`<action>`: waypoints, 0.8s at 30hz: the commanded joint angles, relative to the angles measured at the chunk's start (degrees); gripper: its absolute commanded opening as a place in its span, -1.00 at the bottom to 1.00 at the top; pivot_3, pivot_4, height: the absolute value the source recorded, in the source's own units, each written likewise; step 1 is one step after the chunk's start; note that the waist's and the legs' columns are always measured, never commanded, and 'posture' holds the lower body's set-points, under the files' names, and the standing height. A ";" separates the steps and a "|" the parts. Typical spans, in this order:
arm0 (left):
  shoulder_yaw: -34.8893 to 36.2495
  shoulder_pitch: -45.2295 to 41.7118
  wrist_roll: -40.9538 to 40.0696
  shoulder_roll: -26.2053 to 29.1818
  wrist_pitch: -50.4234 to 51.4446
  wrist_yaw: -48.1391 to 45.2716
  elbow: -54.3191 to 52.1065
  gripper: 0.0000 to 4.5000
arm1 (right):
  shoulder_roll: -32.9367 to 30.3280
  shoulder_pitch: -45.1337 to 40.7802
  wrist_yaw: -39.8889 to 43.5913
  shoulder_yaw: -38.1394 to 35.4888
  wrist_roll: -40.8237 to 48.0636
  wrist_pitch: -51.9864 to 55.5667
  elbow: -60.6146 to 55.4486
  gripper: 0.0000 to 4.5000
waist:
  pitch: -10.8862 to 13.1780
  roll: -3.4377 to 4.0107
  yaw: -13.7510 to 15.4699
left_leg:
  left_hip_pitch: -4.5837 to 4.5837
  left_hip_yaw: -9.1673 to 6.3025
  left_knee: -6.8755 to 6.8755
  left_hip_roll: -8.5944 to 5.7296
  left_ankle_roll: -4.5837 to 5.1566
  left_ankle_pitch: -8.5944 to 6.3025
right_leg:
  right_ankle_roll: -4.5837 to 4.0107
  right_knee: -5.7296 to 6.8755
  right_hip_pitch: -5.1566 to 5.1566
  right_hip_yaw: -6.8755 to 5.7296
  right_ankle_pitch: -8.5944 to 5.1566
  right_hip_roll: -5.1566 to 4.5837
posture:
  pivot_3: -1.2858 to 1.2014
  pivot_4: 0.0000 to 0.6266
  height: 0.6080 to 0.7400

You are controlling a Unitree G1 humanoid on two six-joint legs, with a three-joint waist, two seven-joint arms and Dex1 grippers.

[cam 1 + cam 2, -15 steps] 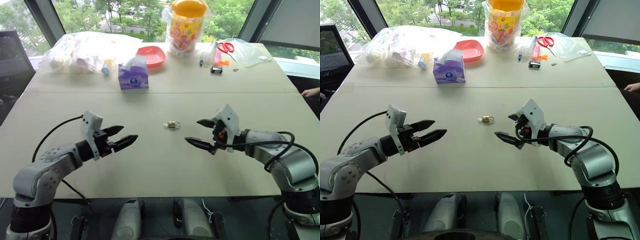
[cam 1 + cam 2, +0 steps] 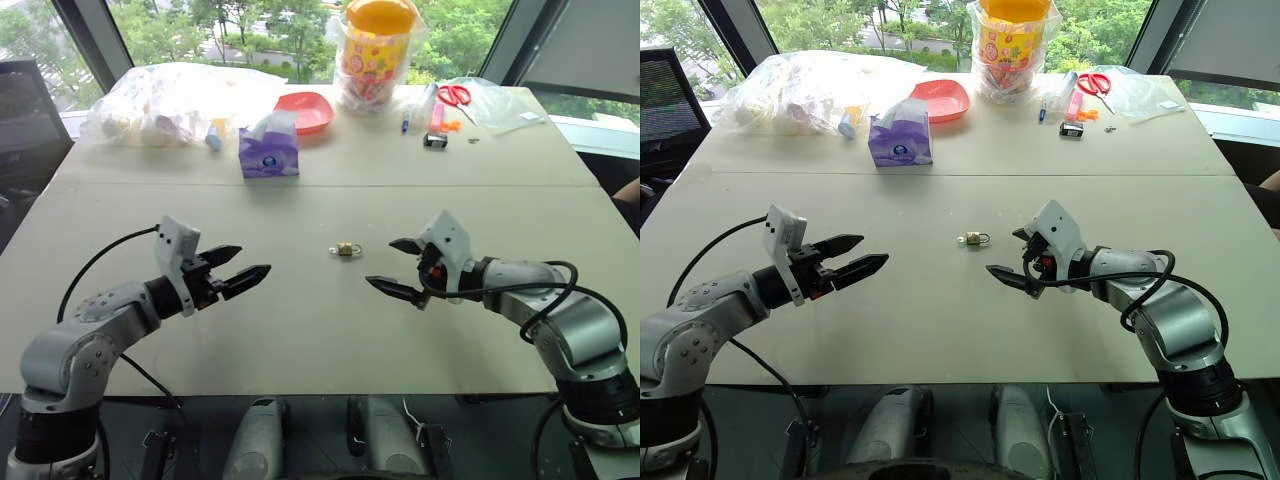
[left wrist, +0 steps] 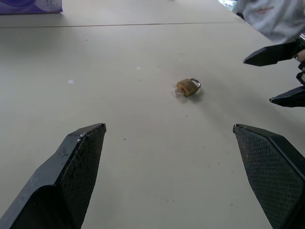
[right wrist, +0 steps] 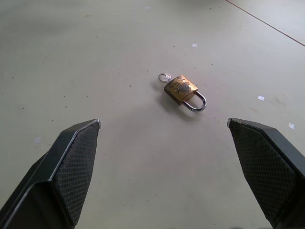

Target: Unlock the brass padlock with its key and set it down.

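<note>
Padlock (image 4: 182,90) flat on table (image 2: 300,330), key (image 4: 165,77) at its base.
I see left gripper (image 2: 243,274) and right gripper (image 2: 396,268) flanking it, both spread wide, empty.

A beige table (image 2: 300,340) stands before daylit windows (image 2: 250,25) with greenery.

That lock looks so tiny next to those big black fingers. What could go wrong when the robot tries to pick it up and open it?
The brass padlock lies flat on the table, far smaller than either open gripper's fingers, so a pinch could push it sliding away instead of lifting it.

The key appears to sit already in the lock. A clumsy grab might knock it out or cover it, leaving nothing to turn.

Both the left gripper and right gripper aim at the same spot, so they could bump.
</note>
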 commanded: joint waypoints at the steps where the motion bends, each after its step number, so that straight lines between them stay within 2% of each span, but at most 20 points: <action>1: -5.18 -5.04 5.27 5.38 -3.42 -5.98 3.21 1.00 | -1.20 -4.56 2.20 3.80 -3.93 -4.40 2.89 0.99 | 0.00 0.00 -0.05 | 0.01 0.04 0.01 -0.02 0.00 0.00 | 0.00 0.01 0.00 -0.01 0.00 0.04 | 0.03 -0.52 1.00; 5: -12.18 -12.83 11.31 11.98 -8.59 -16.45 10.15 1.00 | -2.95 -13.80 11.18 12.59 -10.43 -12.11 13.84 0.99 | 0.01 0.01 -0.17 | 0.02 0.11 0.02 -0.02 0.00 0.00 | 0.04 0.00 -0.03 -0.02 -0.02 0.06 | 0.03 -0.52 1.00; 8: -15.56 -17.02 14.50 13.74 -12.14 -22.04 14.81 1.00 | -2.76 -19.95 16.55 16.73 -14.46 -17.71 22.07 0.99 | 0.02 0.03 -0.31 | -0.02 0.16 0.00 -0.02 0.01 0.00 | -0.07 0.00 -0.07 -0.01 0.04 0.05 | 0.03 -0.52 1.00; 11: -16.39 -19.66 15.07 14.69 -12.74 -25.67 15.92 1.00 | 0.54 -26.63 19.18 19.17 -17.65 -21.81 32.53 0.99 | 0.03 0.03 -0.68 | -0.14 0.18 -0.07 -0.04 0.05 -0.02 | -0.04 -0.03 -0.17 0.00 0.02 0.06 | 0.03 -0.52 1.00; 15: -16.06 -19.14 15.44 13.03 -12.33 -24.77 14.46 1.00 | 5.53 -32.77 22.92 21.23 -20.65 -26.49 45.93 0.99 | 0.04 0.03 -1.33 | -0.31 0.17 -0.05 -0.06 0.06 -0.01 | 0.04 -0.01 -0.26 -0.01 0.07 0.07 | 0.03 -0.52 1.00; 24: -12.49 -11.96 12.76 10.76 -8.29 -20.85 7.19 1.00 | 11.57 -38.63 26.96 21.48 -25.75 -35.06 62.49 0.99 | 0.04 0.04 -1.63 | -0.26 0.14 0.02 -0.06 0.06 -0.01 | 0.21 0.14 -0.25 0.01 0.16 0.05 | 0.03 -0.52 1.00</action>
